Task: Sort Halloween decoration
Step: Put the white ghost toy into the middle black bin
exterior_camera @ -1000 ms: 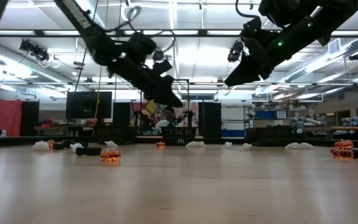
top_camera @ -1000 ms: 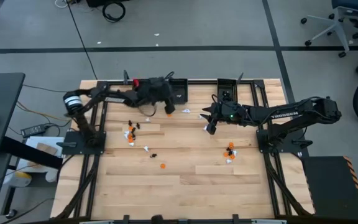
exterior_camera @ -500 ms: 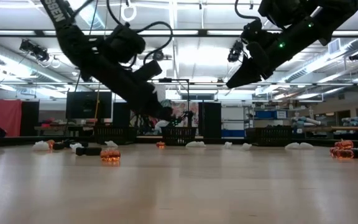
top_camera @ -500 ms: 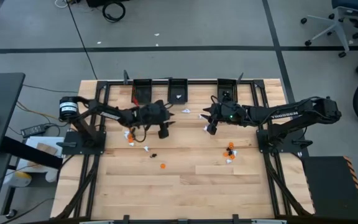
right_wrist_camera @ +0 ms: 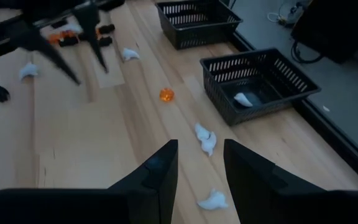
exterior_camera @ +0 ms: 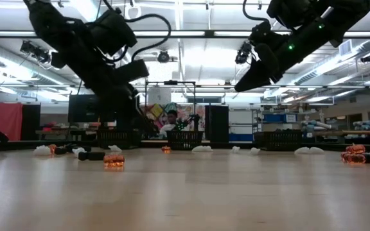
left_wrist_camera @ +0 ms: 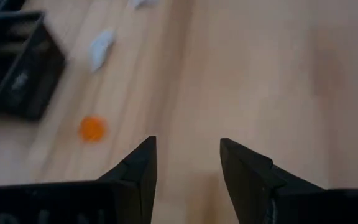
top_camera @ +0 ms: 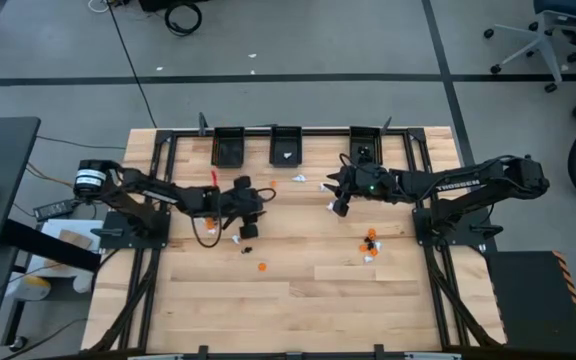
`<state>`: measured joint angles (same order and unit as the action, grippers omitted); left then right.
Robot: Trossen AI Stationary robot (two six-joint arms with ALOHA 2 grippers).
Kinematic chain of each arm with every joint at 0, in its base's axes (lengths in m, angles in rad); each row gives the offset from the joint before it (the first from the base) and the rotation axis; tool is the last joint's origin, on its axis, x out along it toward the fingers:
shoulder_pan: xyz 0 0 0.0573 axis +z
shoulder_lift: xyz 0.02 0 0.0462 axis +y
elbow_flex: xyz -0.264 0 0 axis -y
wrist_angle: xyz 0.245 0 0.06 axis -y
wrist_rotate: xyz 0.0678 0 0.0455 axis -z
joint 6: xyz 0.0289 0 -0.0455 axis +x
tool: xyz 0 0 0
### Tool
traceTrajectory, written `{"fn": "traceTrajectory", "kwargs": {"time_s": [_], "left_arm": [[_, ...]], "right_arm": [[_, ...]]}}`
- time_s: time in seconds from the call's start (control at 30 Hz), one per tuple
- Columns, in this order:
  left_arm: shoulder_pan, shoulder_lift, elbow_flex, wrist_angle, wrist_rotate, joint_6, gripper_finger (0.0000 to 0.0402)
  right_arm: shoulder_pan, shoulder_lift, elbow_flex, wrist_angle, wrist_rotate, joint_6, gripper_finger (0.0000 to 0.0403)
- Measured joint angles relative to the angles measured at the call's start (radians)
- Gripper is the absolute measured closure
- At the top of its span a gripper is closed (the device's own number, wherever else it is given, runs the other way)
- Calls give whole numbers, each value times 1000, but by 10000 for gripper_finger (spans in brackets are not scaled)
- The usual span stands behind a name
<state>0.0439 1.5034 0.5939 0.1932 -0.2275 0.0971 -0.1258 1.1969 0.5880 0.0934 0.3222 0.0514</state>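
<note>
The left gripper hangs low over the left middle of the worktop, its arm reaching in from the left edge. In its wrist view the two fingers stand apart with bare wood between them and hold nothing; an orange trinket lies off to one side of them, near a black bin, with a white trinket farther along.

The right gripper hovers above the worktop right of centre, raised clear of the wood. Its fingers are also parted and empty. Beyond them in the right wrist view lie several white trinkets, and one more orange piece sits between them and the bins.

Three bins stand in a row along the far edge. The middle bin holds a white trinket; what the other two hold I cannot tell.

The decorations are scattered loose on the wood. A mixed cluster of orange and black pieces lies just left of the left gripper, partly hidden by the arm. A black piece and a lone orange one lie nearer the front. Another small cluster, orange with white, sits below the right arm. Two white pieces lie near the middle bin.
</note>
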Motion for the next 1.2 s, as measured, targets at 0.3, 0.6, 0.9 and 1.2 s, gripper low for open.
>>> {"fn": "traceTrajectory", "kwargs": {"time_s": [0.3, 0.6, 0.9, 1.2], "left_arm": [[-21, 213, 4, 530, 106, 7, 246], [17, 473, 244, 613, 171, 55, 246], [90, 641, 438, 674, 320, -5, 228], [95, 810, 620, 681, 338, -5, 185]], "right_arm": [[16, -46, -1, 33, 2, -8, 269], [27, -150, -42, 94, 27, -48, 270], [26, -215, -136, 194, 26, -52, 270], [28, -252, -145, 242, -9, -71, 270]]}}
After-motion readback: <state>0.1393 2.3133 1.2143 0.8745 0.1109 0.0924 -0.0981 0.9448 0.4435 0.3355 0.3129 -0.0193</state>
